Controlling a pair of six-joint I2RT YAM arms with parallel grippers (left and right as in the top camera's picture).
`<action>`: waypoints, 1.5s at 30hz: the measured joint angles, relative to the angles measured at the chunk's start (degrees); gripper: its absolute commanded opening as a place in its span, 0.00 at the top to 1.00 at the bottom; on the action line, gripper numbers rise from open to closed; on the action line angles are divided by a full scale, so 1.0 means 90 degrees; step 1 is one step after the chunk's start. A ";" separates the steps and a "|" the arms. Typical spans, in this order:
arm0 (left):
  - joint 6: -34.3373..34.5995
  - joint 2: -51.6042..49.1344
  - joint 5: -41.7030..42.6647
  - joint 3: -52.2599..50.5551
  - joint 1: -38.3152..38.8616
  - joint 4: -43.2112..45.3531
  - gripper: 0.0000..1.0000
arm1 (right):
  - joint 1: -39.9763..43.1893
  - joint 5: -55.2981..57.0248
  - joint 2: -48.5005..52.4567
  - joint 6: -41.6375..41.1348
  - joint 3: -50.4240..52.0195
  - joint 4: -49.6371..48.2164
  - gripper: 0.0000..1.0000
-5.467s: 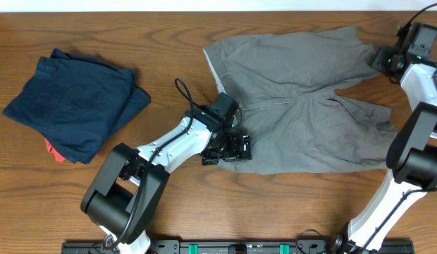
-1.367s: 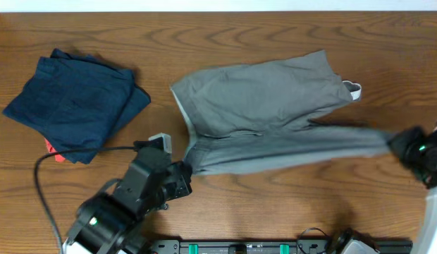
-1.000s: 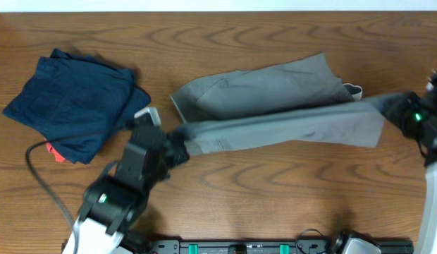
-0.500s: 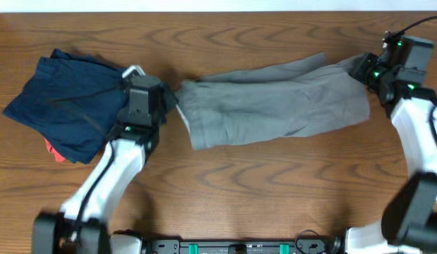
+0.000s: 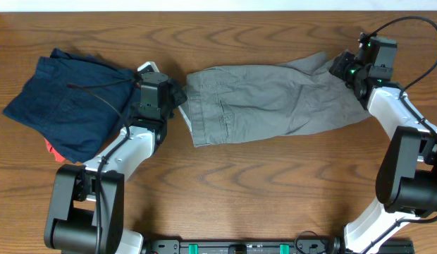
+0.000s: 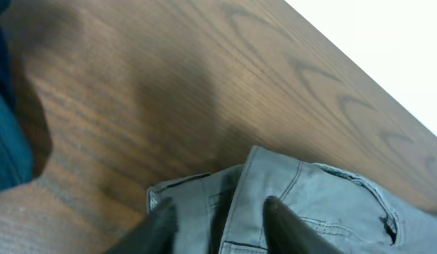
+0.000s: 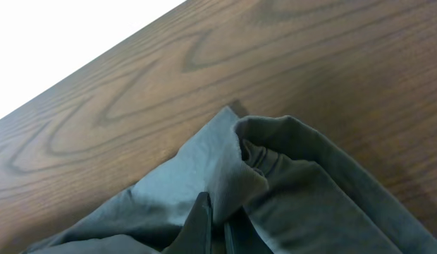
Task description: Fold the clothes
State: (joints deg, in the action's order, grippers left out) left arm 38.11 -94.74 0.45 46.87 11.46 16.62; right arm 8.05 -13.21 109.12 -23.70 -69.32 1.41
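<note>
The clothes, grey shorts [image 5: 275, 102], lie folded in half lengthwise across the far middle of the table, pocket side up. My left gripper [image 5: 177, 95] sits at their left waist end. In the left wrist view it [image 6: 218, 206] stands open, its dark fingers [image 6: 158, 226] apart over the waist corner of the shorts [image 6: 324, 204], which lies flat on the wood. My right gripper [image 5: 340, 67] is at the right leg end. In the right wrist view it [image 7: 215, 213] is shut on a bunched fold of the grey cloth [image 7: 310, 204].
A folded navy garment [image 5: 74, 102] lies at the far left, right beside my left arm, with a red-orange scrap [image 5: 55, 152] peeking from under it. The table's far edge [image 5: 218, 10] runs close behind the shorts.
Both arms carried the near half of the shorts up and over the far half and laid it down. My left gripper has opened and let go of the waist; the right stays shut.
</note>
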 measured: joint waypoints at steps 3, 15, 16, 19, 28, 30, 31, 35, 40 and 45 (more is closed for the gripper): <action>-0.0369 -0.0005 0.0262 0.0066 0.0000 0.0138 0.34 | -0.0005 -0.0029 0.0000 -0.0032 -0.0002 0.0029 0.91; -0.1938 -0.1613 0.1443 0.2181 0.0000 -0.0899 0.33 | -0.0005 -0.0051 0.0000 -0.0027 -0.0007 0.0814 0.93; -0.1967 -0.1746 0.1477 0.2268 -0.0002 -0.0906 0.33 | -0.0005 -0.0051 0.0000 -0.0027 -0.0007 0.0823 0.94; -0.2076 -0.2123 0.1542 0.2441 -0.0002 -0.0920 0.31 | -0.0005 -0.0051 0.0000 -0.0024 -0.0007 0.0835 0.93; -0.2103 -0.2548 0.1579 0.2475 -0.0002 -0.0971 0.30 | -0.0005 -0.0029 0.0000 -0.0024 -0.0007 0.0918 0.93; -0.2101 -0.2548 0.1583 0.2477 0.0000 -0.0993 0.36 | -0.0005 -0.0029 0.0000 -0.0024 -0.0007 0.0935 0.93; -0.2115 -0.2552 0.1605 0.2477 0.0000 -0.1018 0.39 | -0.0005 -0.0029 0.0000 -0.0024 -0.0007 0.0950 0.93; -0.2125 -0.2596 0.1829 0.2482 0.0002 -0.1039 0.49 | -0.0005 -0.0027 0.0000 -0.0024 -0.0007 0.1015 0.93; -0.2152 -0.2654 0.2064 0.2487 0.0012 -0.1137 0.71 | -0.0005 -0.0027 0.0000 -0.0024 -0.0007 0.1112 0.93; -0.2203 -0.2654 0.2346 0.2489 0.0012 -0.1161 0.94 | -0.0005 -0.0027 0.0000 -0.0024 -0.0007 0.1132 0.98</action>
State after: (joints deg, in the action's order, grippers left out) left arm 18.28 -118.63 21.56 69.28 11.57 6.17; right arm 8.01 -13.45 109.12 -23.92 -69.38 11.60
